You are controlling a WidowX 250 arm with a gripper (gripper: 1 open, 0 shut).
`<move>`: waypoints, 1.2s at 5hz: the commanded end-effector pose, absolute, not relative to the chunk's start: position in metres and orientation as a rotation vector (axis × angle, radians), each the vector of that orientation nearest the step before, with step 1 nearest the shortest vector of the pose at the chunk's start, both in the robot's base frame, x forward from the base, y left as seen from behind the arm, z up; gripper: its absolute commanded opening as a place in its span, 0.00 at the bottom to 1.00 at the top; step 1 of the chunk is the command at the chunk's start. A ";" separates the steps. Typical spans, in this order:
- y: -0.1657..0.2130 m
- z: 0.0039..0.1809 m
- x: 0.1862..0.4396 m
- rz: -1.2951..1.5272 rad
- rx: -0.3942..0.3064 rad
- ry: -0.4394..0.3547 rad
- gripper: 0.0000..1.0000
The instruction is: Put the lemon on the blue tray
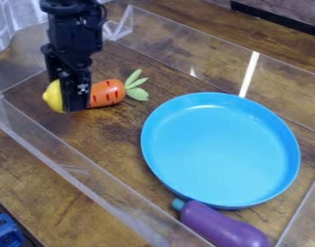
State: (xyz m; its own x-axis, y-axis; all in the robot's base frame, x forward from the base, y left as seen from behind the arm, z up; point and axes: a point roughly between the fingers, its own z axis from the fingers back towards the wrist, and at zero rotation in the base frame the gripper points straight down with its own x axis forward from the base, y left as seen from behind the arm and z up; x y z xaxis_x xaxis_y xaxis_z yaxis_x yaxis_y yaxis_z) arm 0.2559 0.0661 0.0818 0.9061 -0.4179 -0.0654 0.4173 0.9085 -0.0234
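The small yellow lemon shows at the left, pinched between the black fingers of my gripper, which is shut on it. It looks slightly raised off the wooden table. Half of the lemon is hidden behind the gripper body. Directly right of the gripper lies the orange carrot with green leaves, close against the fingers. The big round blue tray sits to the right of centre, empty, well apart from the gripper.
A purple eggplant lies at the tray's front rim. Clear acrylic walls fence the wooden work area along the front and left. A white streak of glare marks the table behind the tray.
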 end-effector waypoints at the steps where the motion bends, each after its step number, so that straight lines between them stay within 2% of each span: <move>1: 0.058 0.104 0.265 -0.458 0.014 -0.005 0.00; 4: 0.028 0.124 0.269 -0.504 0.004 -0.032 0.00; 5: 0.000 0.137 0.277 -0.538 0.004 -0.047 0.00; 6: -0.035 0.138 0.297 -0.582 0.007 -0.062 0.00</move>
